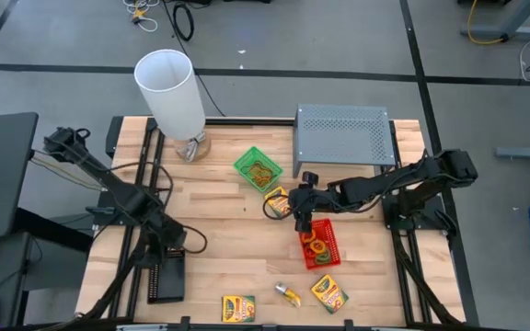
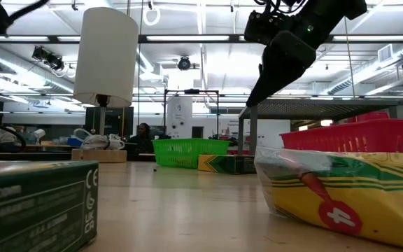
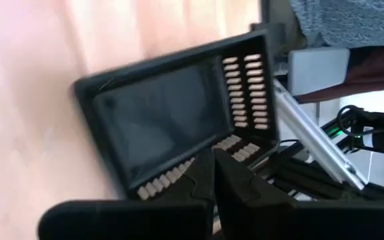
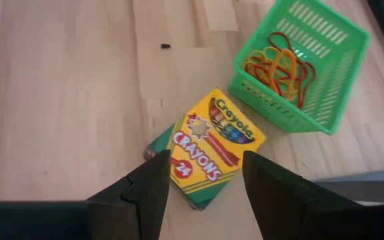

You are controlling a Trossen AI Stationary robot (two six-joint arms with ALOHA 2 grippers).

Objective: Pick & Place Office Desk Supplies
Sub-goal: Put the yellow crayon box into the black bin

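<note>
My left gripper [image 3: 213, 167] is shut, its tips over the slotted wall of the black tray [image 1: 166, 276] near the table's front left. My right gripper [image 4: 202, 183] hovers open over a yellow-green crayon box [image 4: 212, 147] at mid-table, one finger on either side and clear of it. This box [image 1: 279, 202] lies flat between the green tray [image 1: 258, 168], which holds orange and red bands [image 4: 279, 67], and the red tray [image 1: 320, 244], which holds coloured loop bands. Two more crayon boxes [image 1: 238, 308] [image 1: 329, 292] lie flat at the front edge. My left gripper's shut fingertips [image 3: 209, 163] are moving over the black tray's slotted wall [image 3: 179, 173], coming at it slanting down. I cannot tell whether they touch it.
A tall white cylinder [image 1: 171, 92] stands at the back left, and a grey perforated riser [image 1: 343, 136] at the back right. A small yellow thing [image 1: 288, 294] lies between the two front crayon boxes. Bare wood shows between the black tray and the red tray.
</note>
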